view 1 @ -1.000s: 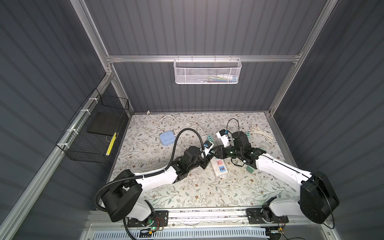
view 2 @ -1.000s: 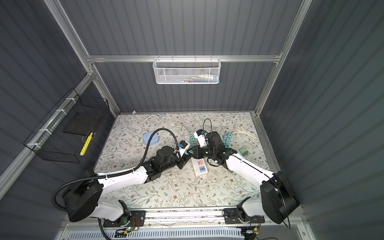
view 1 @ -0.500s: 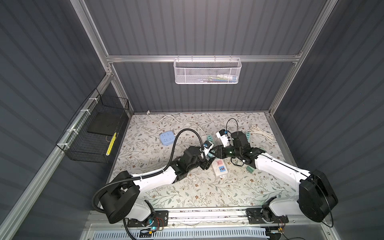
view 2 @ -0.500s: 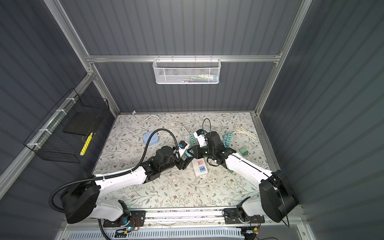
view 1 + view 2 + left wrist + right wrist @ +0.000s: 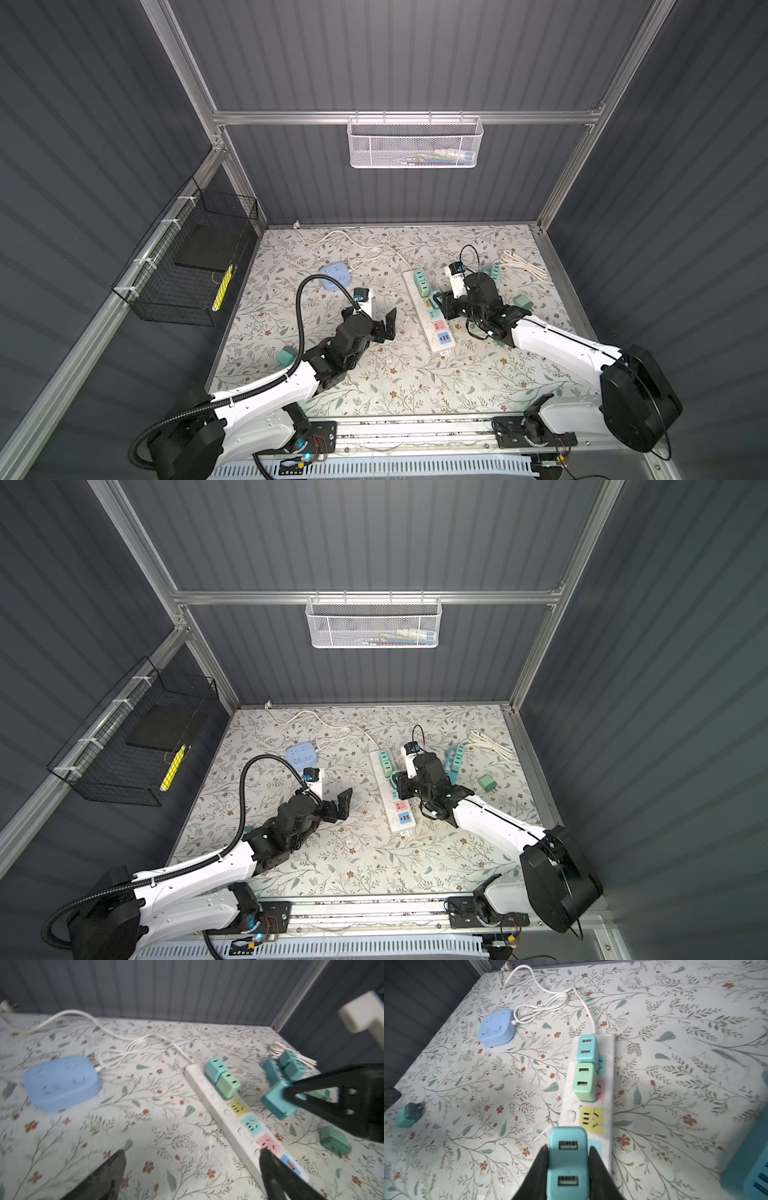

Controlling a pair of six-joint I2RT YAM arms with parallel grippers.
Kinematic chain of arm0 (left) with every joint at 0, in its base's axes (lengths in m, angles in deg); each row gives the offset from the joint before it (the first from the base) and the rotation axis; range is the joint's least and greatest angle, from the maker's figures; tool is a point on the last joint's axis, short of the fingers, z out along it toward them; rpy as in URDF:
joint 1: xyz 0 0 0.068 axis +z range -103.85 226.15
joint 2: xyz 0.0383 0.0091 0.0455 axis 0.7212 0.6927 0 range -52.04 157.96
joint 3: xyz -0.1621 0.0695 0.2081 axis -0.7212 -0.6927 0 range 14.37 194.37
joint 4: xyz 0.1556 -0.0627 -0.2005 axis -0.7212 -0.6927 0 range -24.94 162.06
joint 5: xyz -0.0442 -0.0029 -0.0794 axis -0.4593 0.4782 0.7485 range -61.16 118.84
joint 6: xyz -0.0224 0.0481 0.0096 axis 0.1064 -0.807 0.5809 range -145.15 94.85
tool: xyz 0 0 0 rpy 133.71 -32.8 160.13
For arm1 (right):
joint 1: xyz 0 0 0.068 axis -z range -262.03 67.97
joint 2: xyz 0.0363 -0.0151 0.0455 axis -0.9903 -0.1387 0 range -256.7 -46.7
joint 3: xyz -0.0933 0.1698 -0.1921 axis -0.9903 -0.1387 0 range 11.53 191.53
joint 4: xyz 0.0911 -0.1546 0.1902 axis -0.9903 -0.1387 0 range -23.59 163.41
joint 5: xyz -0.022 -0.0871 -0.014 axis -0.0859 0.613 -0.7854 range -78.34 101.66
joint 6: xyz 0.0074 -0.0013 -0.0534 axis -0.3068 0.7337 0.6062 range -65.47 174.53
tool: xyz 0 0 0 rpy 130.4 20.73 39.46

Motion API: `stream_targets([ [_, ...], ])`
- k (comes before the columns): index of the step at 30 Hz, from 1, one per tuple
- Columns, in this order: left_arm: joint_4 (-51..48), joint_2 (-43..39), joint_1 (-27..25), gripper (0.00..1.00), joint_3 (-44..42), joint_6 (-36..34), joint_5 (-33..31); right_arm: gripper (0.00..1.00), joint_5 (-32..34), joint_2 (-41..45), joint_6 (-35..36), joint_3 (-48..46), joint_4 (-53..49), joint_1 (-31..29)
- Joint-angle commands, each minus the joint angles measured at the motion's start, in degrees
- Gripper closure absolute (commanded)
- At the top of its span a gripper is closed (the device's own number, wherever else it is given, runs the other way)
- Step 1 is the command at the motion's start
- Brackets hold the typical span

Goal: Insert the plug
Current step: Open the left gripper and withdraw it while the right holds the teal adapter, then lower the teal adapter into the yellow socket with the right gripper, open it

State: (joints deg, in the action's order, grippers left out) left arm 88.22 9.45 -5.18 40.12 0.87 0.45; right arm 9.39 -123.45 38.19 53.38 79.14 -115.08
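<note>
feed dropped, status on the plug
Left gripper open, empty. Right gripper shut on plug, by the strip, not in. Yellow socket free, nothing blocking.

Cream tabletop (image 5: 675, 1022) printed with grey-green leaves and rust-red flowers; white power strip (image 5: 609, 1047) with a yellow socket (image 5: 591, 1119), a sky-blue socket (image 5: 251, 1126) and a pink socket (image 5: 268, 1144); black right pincer (image 5: 568, 1148) on a turquoise plug (image 5: 568, 1159); a mint-green charger (image 5: 584, 1081) beside a turquoise charger (image 5: 586, 1048); pale-blue socket hub (image 5: 496, 1027); white cable (image 5: 546, 1004); dark grey ribbed walls (image 5: 415, 62).
</note>
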Motion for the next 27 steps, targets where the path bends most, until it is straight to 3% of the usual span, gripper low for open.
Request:
stream_targets([
  [1, -1.4, -0.5, 0.1, 0.0, -2.7, 10.9, -5.7, 0.84, 7.1, -1.6, 1.8, -1.3, 6.3, -0.8],
  [6, -2.8, -1.4, 0.6, 0.0, -2.6, 9.1, -6.4, 0.84, 9.7, -4.6, 1.6, -2.0, 10.5, -2.5],
  [17, -2.8, -1.4, 1.3, 0.0, -0.5, 2.7, -0.6, 0.85, 11.0, -11.5, 1.2, -2.5, 17.4, -3.6],
  [27, -3.9, -1.7, 1.9, 0.0, 1.4, -0.6, 0.0, 0.86, 12.3, -14.8, 1.4, -2.7, 18.6, -4.1],
])
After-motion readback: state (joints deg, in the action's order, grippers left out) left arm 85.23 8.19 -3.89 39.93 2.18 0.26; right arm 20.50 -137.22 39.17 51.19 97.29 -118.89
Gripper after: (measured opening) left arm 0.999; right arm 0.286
